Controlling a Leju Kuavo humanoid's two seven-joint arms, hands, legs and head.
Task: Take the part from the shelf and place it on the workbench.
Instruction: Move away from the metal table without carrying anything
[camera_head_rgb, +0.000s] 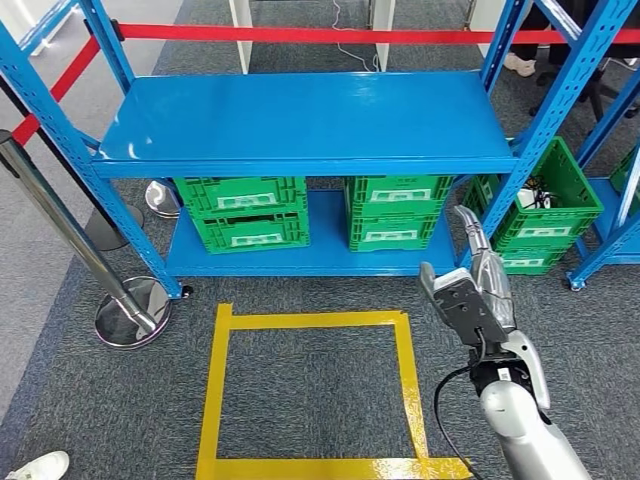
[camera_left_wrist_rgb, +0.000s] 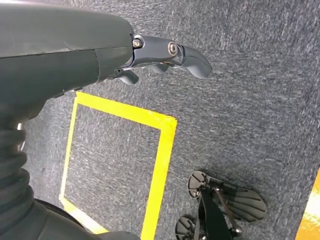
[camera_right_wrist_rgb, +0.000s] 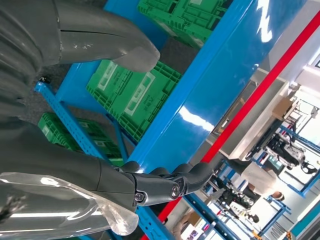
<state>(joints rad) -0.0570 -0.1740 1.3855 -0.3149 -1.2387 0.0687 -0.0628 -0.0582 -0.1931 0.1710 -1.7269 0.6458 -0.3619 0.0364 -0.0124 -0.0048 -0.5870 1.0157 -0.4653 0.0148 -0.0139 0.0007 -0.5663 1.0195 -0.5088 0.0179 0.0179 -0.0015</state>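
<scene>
Head view puts the robot in front of the blue shelf (camera_head_rgb: 302, 125), facing it over a yellow tape square (camera_head_rgb: 313, 395) on the carpet, and by my reckoning the job has barely begun. The right hand (camera_head_rgb: 477, 290) is raised toward the lower level, fingers spread and holding nothing. The left hand (camera_left_wrist_rgb: 166, 57) hangs over the carpet, fingers extended and nothing in it. As for the part, I cannot tell which it is; the top board is bare, and green crates (camera_head_rgb: 245, 210) sit on the lower board, another green crate (camera_head_rgb: 547, 205) off to the right holding something too small to make out. No workbench shows. Picking, carrying and placing all seem left to do.
</scene>
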